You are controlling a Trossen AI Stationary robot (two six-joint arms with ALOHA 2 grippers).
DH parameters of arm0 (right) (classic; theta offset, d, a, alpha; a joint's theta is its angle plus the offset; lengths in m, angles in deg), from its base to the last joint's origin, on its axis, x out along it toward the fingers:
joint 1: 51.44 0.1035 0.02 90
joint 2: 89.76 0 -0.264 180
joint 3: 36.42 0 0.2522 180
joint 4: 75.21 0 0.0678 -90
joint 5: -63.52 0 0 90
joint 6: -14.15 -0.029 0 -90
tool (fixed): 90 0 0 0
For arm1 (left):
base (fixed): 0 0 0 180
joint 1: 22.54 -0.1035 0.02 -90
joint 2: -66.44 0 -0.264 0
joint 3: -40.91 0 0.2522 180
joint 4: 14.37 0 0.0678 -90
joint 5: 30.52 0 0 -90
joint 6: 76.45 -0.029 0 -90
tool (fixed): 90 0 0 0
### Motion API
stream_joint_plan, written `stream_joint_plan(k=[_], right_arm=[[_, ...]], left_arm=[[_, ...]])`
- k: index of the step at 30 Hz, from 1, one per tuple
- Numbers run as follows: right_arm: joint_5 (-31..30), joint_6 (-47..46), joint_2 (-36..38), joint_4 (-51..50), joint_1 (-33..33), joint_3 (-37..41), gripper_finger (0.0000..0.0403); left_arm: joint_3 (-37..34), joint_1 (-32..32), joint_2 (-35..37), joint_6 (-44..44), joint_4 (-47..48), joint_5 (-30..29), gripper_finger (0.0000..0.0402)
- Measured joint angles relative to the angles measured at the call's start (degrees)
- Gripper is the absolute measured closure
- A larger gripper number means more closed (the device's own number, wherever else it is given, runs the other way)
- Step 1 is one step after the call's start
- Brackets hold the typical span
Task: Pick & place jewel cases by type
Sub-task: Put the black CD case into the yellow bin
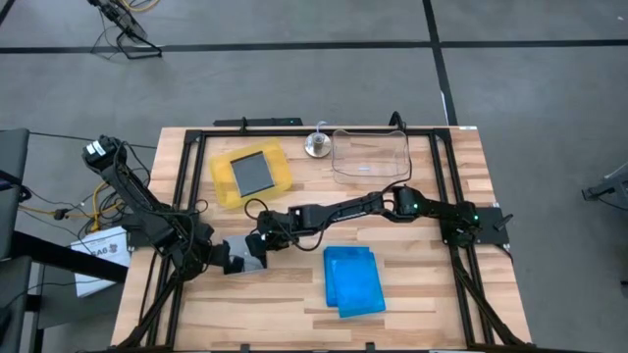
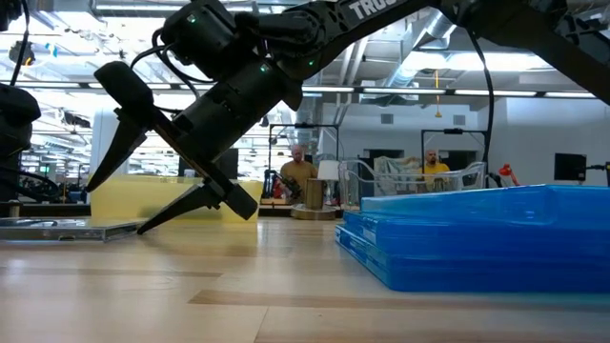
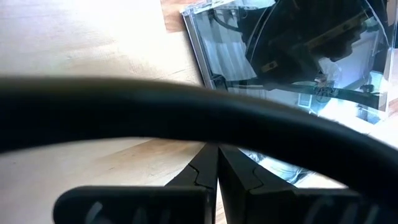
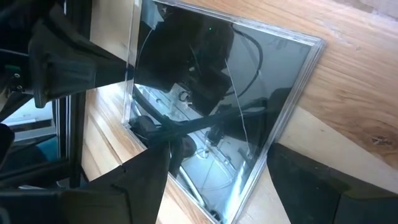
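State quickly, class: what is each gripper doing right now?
Left gripper: shut, holding nothing, beside the clear-grey jewel case.
Right gripper: open, its fingers either side of that case, not yet gripping.

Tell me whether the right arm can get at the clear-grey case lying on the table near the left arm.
Probably yes. The right gripper is open and straddles the clear-grey case, a finger on either side. The left gripper, shut, sits close beside that case and may crowd the grasp.
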Motion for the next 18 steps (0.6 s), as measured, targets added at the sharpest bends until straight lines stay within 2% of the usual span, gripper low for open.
stream_joint_plan(k=[10,18], right_arm=[[1.6,-1.4,0.2,0.1,-0.3,-0.1,0.0142],[5.8,-1.7,-0.1,-3.2,-0.3,-3.5,0.0143]], left_arm=[[0.0,0.0,0.0,-2.1,0.4,0.2,0.0402],[0.0,0.0,0.1,-4.0,0.8,0.2,0.0401]])
